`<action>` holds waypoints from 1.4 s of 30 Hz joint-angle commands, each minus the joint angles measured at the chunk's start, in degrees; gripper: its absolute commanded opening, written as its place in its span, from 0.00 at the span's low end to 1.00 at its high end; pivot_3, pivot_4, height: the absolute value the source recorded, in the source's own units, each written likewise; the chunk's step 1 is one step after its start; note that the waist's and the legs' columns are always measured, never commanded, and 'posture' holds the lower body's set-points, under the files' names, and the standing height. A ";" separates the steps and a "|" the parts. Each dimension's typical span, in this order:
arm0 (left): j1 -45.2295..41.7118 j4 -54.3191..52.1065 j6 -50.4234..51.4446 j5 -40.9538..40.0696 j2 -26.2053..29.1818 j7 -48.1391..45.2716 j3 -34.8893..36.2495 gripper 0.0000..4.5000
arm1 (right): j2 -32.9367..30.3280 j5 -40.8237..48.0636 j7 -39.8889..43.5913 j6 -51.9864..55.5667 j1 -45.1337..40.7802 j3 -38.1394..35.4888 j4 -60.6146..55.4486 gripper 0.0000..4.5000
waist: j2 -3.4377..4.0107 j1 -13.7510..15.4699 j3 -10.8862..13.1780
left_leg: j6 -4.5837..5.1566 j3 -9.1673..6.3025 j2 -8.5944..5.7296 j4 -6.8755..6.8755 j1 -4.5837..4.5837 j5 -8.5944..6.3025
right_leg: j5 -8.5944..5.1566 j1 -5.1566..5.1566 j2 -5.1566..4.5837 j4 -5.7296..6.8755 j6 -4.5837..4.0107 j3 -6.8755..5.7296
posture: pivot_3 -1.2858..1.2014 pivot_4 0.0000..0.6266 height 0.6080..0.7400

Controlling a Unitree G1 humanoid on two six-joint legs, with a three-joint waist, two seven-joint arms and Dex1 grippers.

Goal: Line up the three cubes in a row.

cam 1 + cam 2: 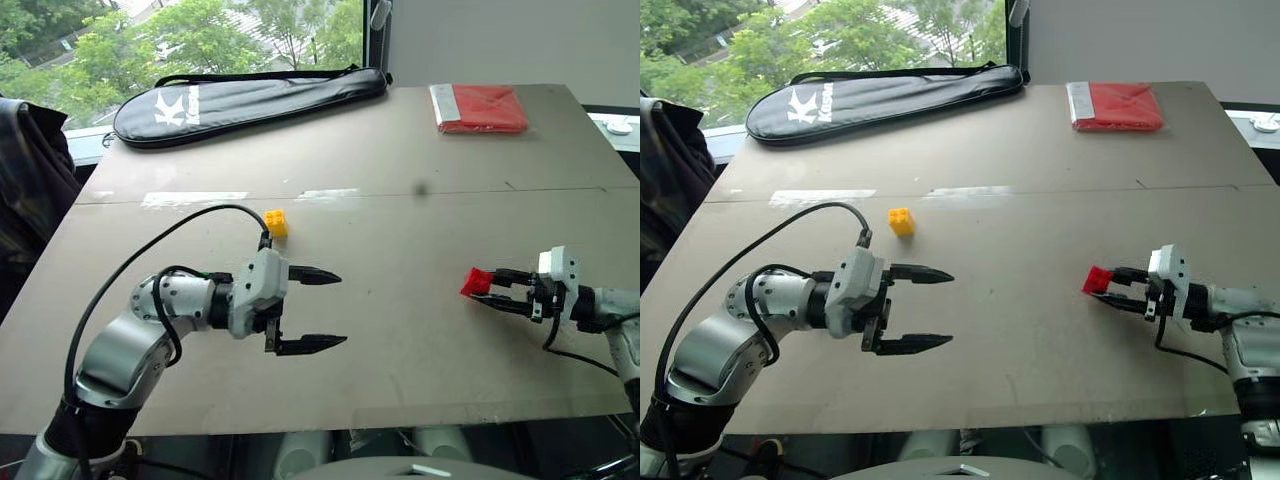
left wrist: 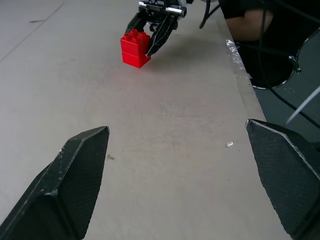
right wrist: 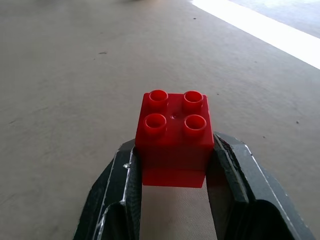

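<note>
The right gripper (image 3: 172, 165) has its two black fingers (image 3: 120, 190) pinching the small red plastic studded cube (image 3: 174, 137) by two opposite side faces, studs up, at the right side of the grey table (image 1: 400, 330); whether the cube's base rests on the surface or hangs just above it cannot be told. The left gripper (image 1: 312, 310) hovers over the table's left half with its fingers spread wide and nothing between them, pointing across toward the red cube.

The small yellow plastic studded cube (image 1: 276, 223) sits on the table just beyond the left gripper, well apart from the red one. So the row's likely anchor lies to the robot's left of the held cube and a little farther from the robot; the right arm carries the piece, while the left arm is the nearer one to the yellow cube.

Counted: one red cube, one yellow cube; two grippers. Beyond them, at the table's far edge, lie one flat red packet (image 1: 482, 108) and one long black zipped racket bag (image 1: 250, 100).
</note>
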 commanded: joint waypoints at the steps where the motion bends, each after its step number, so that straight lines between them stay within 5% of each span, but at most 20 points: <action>1: 1.63 -0.73 -2.43 0.24 1.50 -1.37 2.26 1.00 | -0.78 1.85 7.54 -5.69 -7.68 6.16 6.98 0.28 | -0.07 0.08 0.06 | 0.00 -0.04 0.01 0.00 -0.02 0.00 | 0.00 0.00 0.00 0.00 0.00 -0.04 | 0.52 0.24 0.75; 4: 4.89 -4.14 -1.94 -0.01 1.93 0.43 4.05 1.00 | -2.83 4.98 7.79 -9.84 -15.67 18.06 13.10 0.28 | -0.09 -0.03 0.23 | -0.02 -0.01 0.02 0.00 -0.03 0.00 | 0.01 -0.02 -0.06 -0.02 -0.02 0.00 | 0.52 0.24 0.75; 11: 10.33 -9.79 -0.12 -1.48 1.91 4.86 8.05 1.00 | -3.07 9.85 7.79 -18.31 -23.69 31.98 21.64 0.28 | -0.21 0.39 0.36 | -0.32 -0.25 -0.04 0.03 -0.63 0.15 | 0.02 -0.36 -0.21 -0.17 -0.02 -0.03 | 0.52 0.24 0.75; 20: 11.53 -10.61 0.39 -1.58 1.97 6.08 9.05 1.00 | -3.50 12.10 7.79 -17.34 -26.89 37.40 25.25 0.28 | -0.21 0.28 0.36 | -0.35 -0.28 -0.03 0.06 -0.72 0.16 | 0.04 -0.46 -0.20 -0.14 -0.03 -0.09 | 0.52 0.24 0.75; 27: 9.91 -9.51 0.30 -1.36 1.85 5.65 8.10 1.00 | -2.09 9.45 7.79 -21.82 -27.09 36.13 28.38 0.95 | -0.17 0.31 0.39 | -0.35 -0.26 -0.04 0.07 -0.73 0.16 | 0.04 -0.48 -0.19 -0.13 -0.03 -0.09 | 0.52 0.24 0.75; 28: 9.75 -9.35 0.25 -1.32 1.86 5.53 8.03 1.00 | -1.81 8.25 7.79 -23.28 -27.15 35.87 29.36 0.98 | -0.17 0.30 0.39 | -0.35 -0.26 -0.05 0.07 -0.73 0.16 | 0.04 -0.48 -0.19 -0.13 -0.03 -0.09 | 0.52 0.24 0.75; 42: 9.28 -8.72 -0.06 -0.63 1.57 5.43 7.22 1.00 | 2.04 0.37 7.79 -24.06 -29.95 27.18 38.99 0.98 | -0.18 0.22 0.38 | -0.38 -0.13 -0.04 0.13 -0.67 0.19 | 0.27 -0.47 -0.13 -0.11 -0.03 -0.09 | 0.52 0.24 0.75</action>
